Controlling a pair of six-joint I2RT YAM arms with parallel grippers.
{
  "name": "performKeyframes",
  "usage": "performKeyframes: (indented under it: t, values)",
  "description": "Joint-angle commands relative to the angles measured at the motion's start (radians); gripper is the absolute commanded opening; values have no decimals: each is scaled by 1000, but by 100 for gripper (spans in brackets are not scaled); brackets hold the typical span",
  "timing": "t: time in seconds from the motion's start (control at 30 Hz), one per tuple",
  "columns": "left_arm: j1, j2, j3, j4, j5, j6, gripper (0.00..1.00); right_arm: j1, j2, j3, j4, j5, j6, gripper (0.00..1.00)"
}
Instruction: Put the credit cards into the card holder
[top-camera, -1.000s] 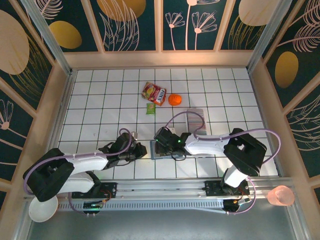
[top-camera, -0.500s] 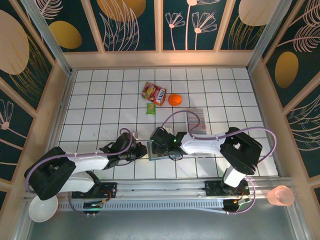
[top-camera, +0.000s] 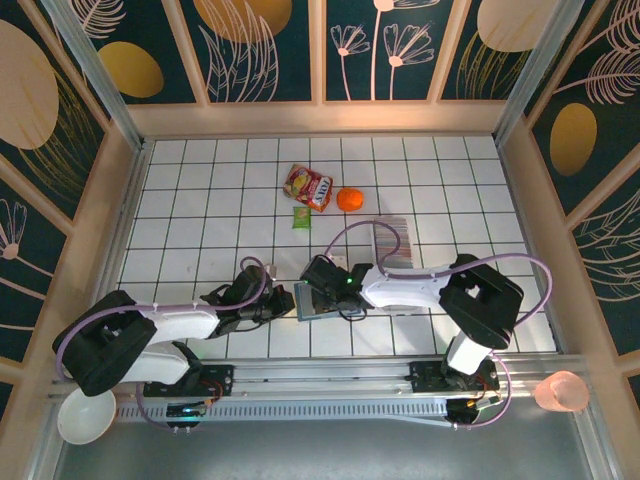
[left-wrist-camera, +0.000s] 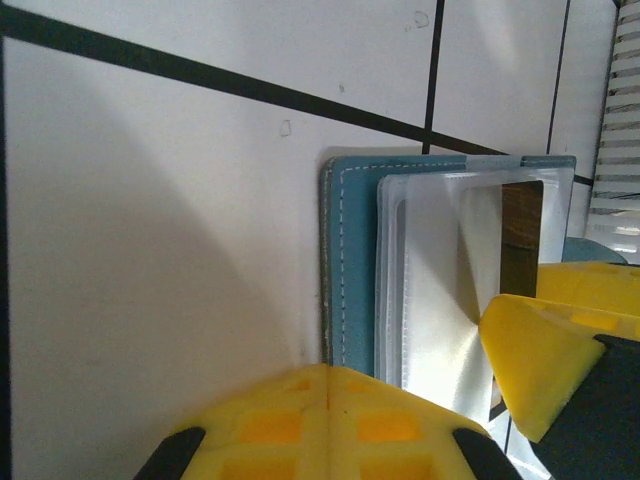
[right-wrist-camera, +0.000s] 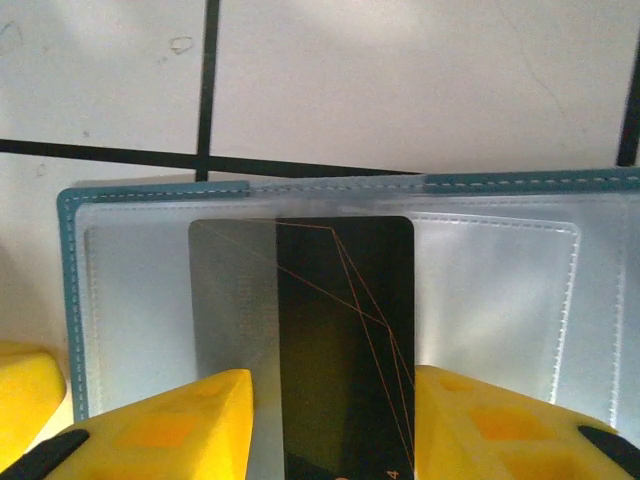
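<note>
Moved: R pincer (right-wrist-camera: 332, 420) + wallet (left-wrist-camera: 355, 260) nudged left.
Card (right-wrist-camera: 345, 320): dark, partly in sleeve (right-wrist-camera: 500, 290).
L pincer (left-wrist-camera: 440, 390): closed tight, at wallet edge.
R pincer: astride card; we can't say if gripping.

Matt teal card holder (right-wrist-camera: 68, 300), glossy clear plastic sleeves (right-wrist-camera: 500, 300).
</note>
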Motion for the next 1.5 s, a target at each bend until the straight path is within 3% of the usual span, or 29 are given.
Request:
performKeyframes:
  t: [0.0,0.6,1.0,1.17,1.33,1.47]
  values:
    - [-6,16,21,24,16,4,4,11,27,29,-15,3,-13,39]
    - [-8,46,25,35,23,7,1,53,68,99,10,-25,-60,44]
    - [-6,32,19,38,13,5,1,49,0,21,184,-128,-19,44]
    - [-7,8,20,5,-15,18,1,49,-61,3,103,-33,17,45]
    - [-8,-10,30,-25,-30,33,2,52,-156,-25,10,54,55,57]
    - [-7,-30,32,-42,-50,37,3,53,-220,-71,-34,85,93,58]
